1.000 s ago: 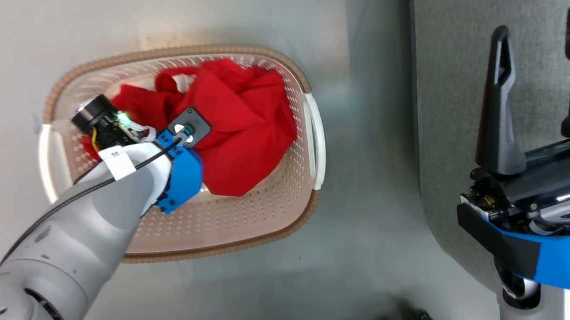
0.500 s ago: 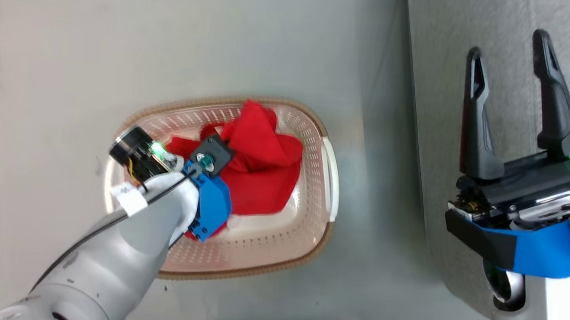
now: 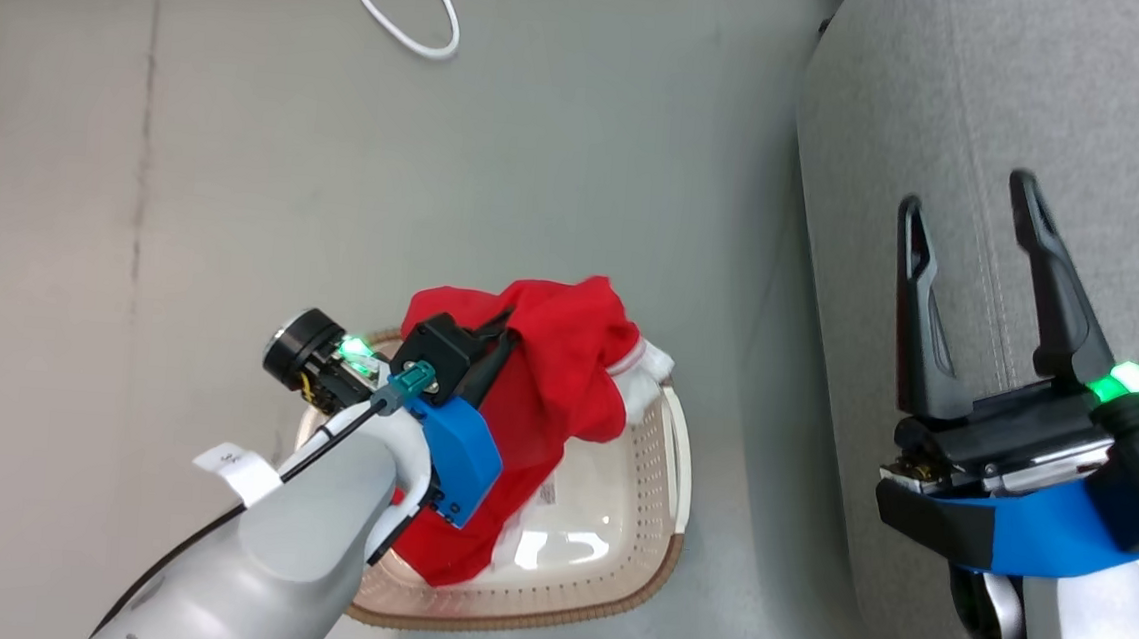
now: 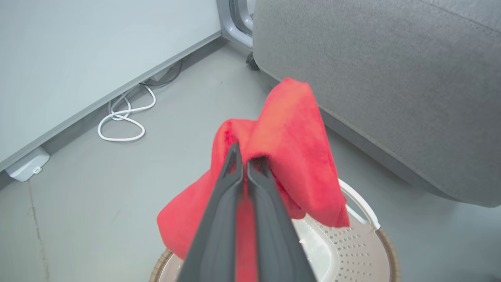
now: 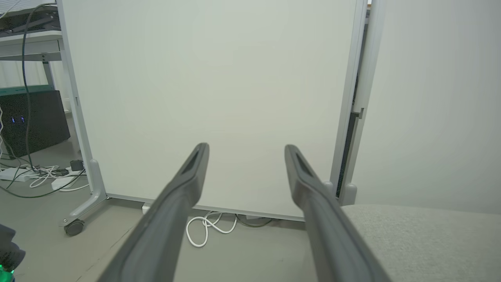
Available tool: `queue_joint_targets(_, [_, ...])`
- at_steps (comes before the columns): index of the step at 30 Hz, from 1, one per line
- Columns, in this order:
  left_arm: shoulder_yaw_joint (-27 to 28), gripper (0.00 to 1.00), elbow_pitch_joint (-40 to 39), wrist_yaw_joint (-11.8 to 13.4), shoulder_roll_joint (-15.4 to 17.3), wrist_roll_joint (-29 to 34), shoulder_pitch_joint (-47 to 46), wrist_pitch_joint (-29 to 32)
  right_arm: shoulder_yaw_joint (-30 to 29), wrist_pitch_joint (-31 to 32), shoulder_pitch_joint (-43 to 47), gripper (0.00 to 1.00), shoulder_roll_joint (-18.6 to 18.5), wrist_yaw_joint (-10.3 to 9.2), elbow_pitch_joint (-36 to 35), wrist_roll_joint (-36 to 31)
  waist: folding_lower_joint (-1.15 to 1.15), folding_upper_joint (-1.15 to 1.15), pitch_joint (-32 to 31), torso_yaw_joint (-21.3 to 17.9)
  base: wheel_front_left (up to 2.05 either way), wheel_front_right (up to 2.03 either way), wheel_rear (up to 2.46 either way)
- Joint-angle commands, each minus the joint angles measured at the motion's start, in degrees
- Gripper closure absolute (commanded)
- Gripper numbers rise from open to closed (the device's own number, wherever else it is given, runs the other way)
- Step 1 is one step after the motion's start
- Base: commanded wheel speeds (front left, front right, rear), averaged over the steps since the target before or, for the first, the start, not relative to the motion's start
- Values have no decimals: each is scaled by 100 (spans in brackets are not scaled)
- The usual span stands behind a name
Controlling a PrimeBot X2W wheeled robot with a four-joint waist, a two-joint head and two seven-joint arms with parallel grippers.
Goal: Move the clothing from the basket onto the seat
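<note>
Grey floor [image 3: 238,186], laundry basket [image 3: 657,576] just beside sofa seat [image 3: 1046,92]. Left gripper [image 4: 245,156] pinched tight on red garment [image 3: 567,359], hanging above basket, tail dangling inside. Right gripper [image 3: 969,202] spread wide, empty, over seat. Nothing on seat yet; carry-over and drop to come.

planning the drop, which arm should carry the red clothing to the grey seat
Left. The left gripper is shut on the red fabric clothing, which hangs above the cream-white perforated plastic basket. The right gripper is open and empty near the light-grey upholstered seat.

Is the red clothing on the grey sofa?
No, the red clothing hangs from the left gripper over the basket, beside the seat.
</note>
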Motion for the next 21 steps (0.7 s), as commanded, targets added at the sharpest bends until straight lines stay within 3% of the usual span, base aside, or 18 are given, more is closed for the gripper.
queue_joint_targets(1, [96, 100, -117, 42, 22, 59, 75, -28, -14, -16, 99, 0, -19, 2, 39, -26, 1, 0, -157, -50, 0, 0, 0])
queue_joint_targets(10, [1053, 100, -1373, 135, 191, 457, 683, -28, -24, -11, 474, 0, -19, 2, 230, 55, 1, 0, -918, 116, 0, 0, 0])
queue_joint_targets(21, [1783, 100, -2577, 128, 269, 918, 1065, -29, 40, -11, 811, 0, -19, 2, 361, 180, 1, 0, -1548, 137, 0, 0, 0])
